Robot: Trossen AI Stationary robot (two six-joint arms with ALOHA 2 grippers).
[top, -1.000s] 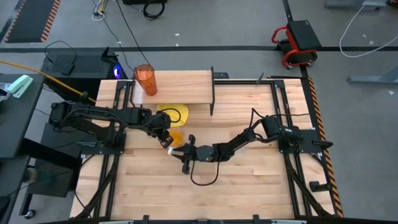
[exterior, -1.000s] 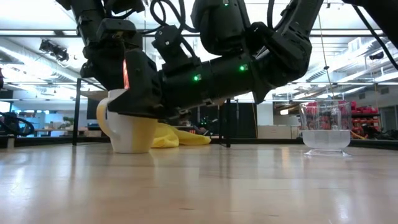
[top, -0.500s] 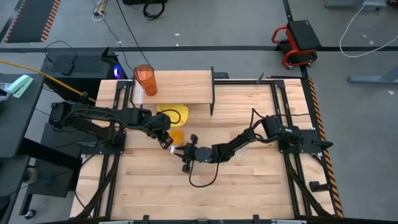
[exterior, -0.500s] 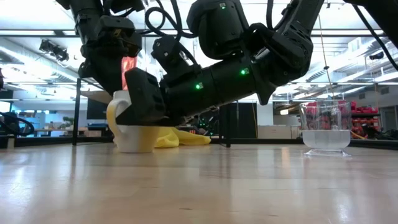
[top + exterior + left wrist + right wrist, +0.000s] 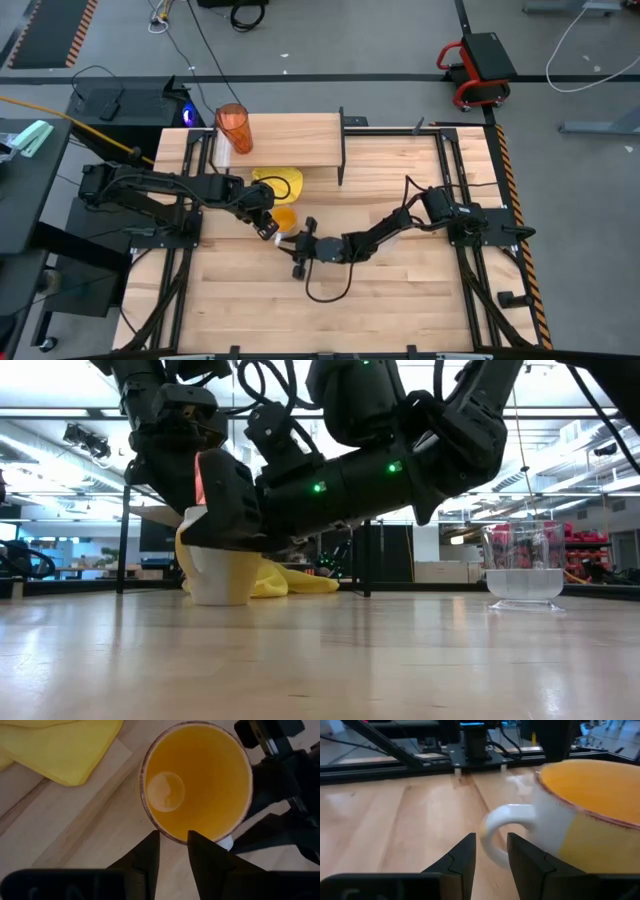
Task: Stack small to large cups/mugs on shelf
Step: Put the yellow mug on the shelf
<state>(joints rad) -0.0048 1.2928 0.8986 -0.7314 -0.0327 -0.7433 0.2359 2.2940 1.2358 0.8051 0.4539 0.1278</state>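
The orange mug [image 5: 284, 217] with a white handle stands on the table just in front of the shelf [image 5: 300, 140]. My right gripper [image 5: 290, 240] reaches it level from the right and is part open at its handle. My left gripper [image 5: 268, 228] hangs over the mug's near-left side. In the left wrist view its fingers [image 5: 150, 857], narrowly open, end at the outer rim [image 5: 172, 839] beside the handle. The tall orange-red tumbler [image 5: 234, 128] stands on the shelf's left end. The small clear cup [image 5: 523, 575] sits on the table far to the right in the low view. My right gripper is not yet closed on the outer bow of the mug's white handle [image 5: 489, 851]. One finger is outside the loop and the other [image 5: 520, 855] at the loop's hole. It comes level, slanting from the table's near right. The mug [image 5: 222, 575] stands with its base on the table. My left gripper: I cannot tell whether its fingertips touch the rim.
A yellow cloth [image 5: 280, 183] lies crumpled between the mug and the shelf. The shelf's black end frame [image 5: 342, 145] stands at its right end. Bare table stretches along the near side and the right.
The mug stayed on the table in nearly the same place. My right gripper moved only slightly. My left gripper stayed above the rim.
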